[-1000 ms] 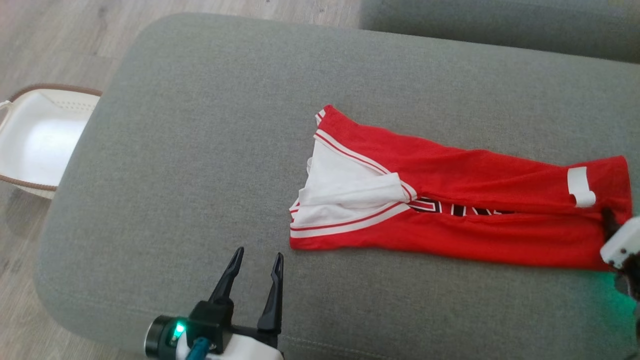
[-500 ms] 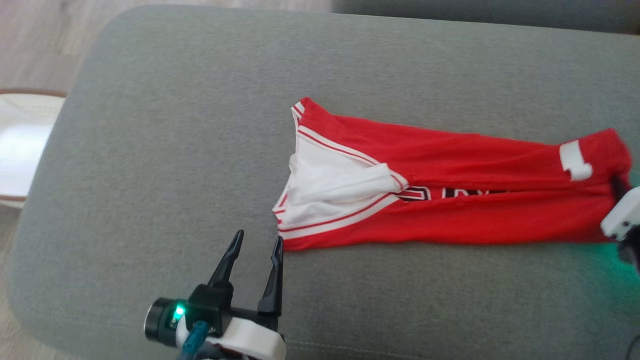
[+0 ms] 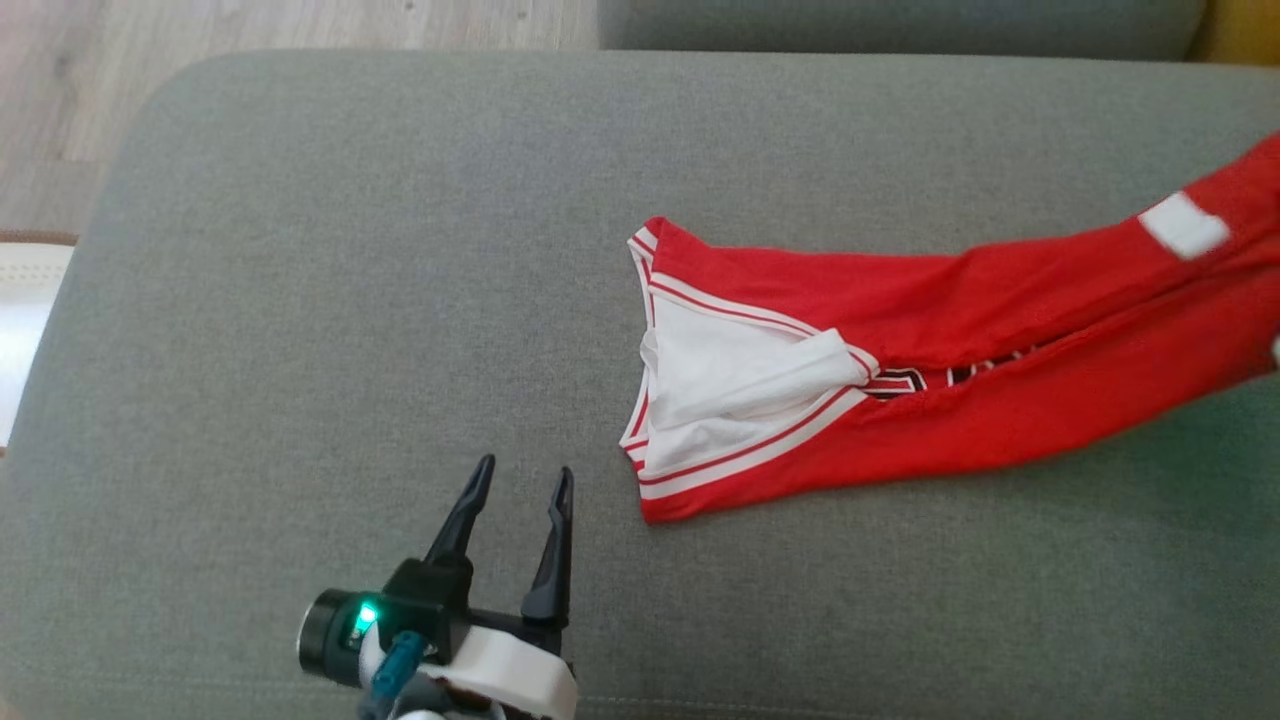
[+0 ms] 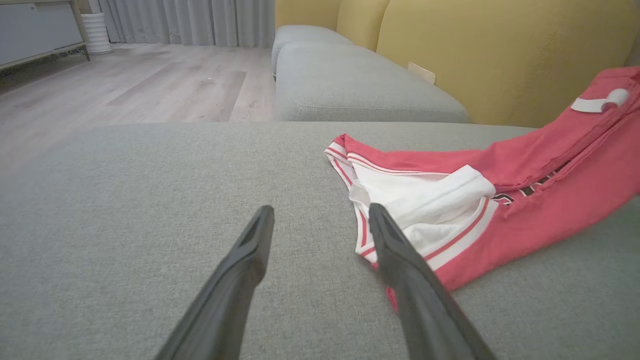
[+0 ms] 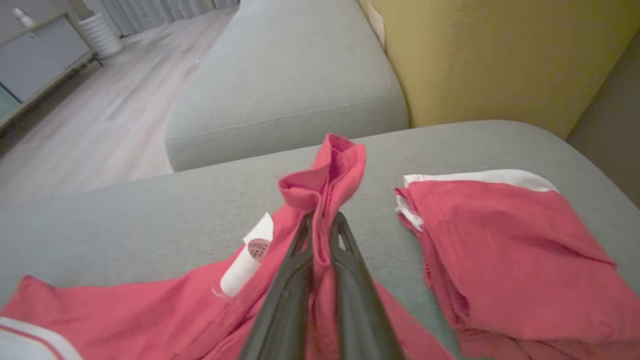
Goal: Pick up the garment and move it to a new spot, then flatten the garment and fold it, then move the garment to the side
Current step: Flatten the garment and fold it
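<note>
Right end effector (image 5: 320, 222) is pinched shut on one end of the garment (image 3: 900, 400), apparently the hem, though that end is blurred. This raises it for folding, and the rest trails on the cushion (image 3: 350, 300). Left end effector (image 3: 525, 468) hovers wide open near the striped end, holding nothing.

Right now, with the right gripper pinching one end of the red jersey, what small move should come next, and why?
Probably carry the right gripper left, folding the raised end over toward the neckline. It is shut on the red jersey at the label end, which is raised, while the white-trimmed neckline end lies on the grey cushion beside the open left gripper. The jersey isn't folded over yet.
</note>
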`<state>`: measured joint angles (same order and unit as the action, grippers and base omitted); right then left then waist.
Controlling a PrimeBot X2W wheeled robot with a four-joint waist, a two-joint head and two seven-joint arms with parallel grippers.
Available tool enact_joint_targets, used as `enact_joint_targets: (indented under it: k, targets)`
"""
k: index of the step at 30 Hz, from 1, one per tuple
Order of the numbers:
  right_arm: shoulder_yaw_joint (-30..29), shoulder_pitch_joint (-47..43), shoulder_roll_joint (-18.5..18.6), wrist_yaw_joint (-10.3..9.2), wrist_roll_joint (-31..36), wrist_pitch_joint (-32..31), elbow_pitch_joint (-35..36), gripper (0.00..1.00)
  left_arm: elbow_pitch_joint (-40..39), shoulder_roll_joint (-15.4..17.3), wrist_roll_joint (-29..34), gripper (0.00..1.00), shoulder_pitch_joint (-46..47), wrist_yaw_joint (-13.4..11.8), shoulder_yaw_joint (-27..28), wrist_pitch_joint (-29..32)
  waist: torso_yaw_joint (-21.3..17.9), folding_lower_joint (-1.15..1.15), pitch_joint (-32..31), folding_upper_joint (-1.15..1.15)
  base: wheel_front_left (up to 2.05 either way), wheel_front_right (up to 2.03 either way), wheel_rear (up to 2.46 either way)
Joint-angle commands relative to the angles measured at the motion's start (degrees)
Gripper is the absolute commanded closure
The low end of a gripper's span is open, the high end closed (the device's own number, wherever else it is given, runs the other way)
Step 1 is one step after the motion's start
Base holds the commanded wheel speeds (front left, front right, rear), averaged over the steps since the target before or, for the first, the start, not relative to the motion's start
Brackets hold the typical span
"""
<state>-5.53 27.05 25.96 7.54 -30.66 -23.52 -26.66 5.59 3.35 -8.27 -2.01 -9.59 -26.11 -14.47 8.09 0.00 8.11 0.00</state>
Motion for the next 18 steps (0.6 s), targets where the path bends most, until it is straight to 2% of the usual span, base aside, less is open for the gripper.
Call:
enact_joint_targets:
  k: [1,9,15,18]
  targets:
    - [1.28,-0.41,0.18,-0.05,-0.96,-0.79,3.64,1.0,-1.5,-0.46,-0.73,0.0,1.95,-0.21,1.21,-0.52,0.43,0.0,-0.49,0.0,0.0,0.0,0.0]
    - [5.63,-3.6,-7.33,-0.05,-3.54,-6.02,14.83,1.0,-0.61,-0.46,-1.69,0.0,1.63,-0.02,0.32,-0.52,4.05,0.0,-2.33,0.0,0.0,0.0,0.0]
    - [9.7,-5.23,-12.78,-0.05,-3.16,-7.5,16.66,1.0,-0.08,-0.46,-2.09,0.0,1.25,-0.03,-0.68,-0.52,7.34,0.0,-3.29,0.0,0.0,0.0,0.0]
    - [11.02,-5.68,-14.27,-0.05,-2.86,-7.64,16.56,1.0,0.09,-0.46,-2.14,0.0,1.14,0.0,-0.87,-0.52,8.23,0.0,-3.43,0.0,0.0,0.0,0.0]
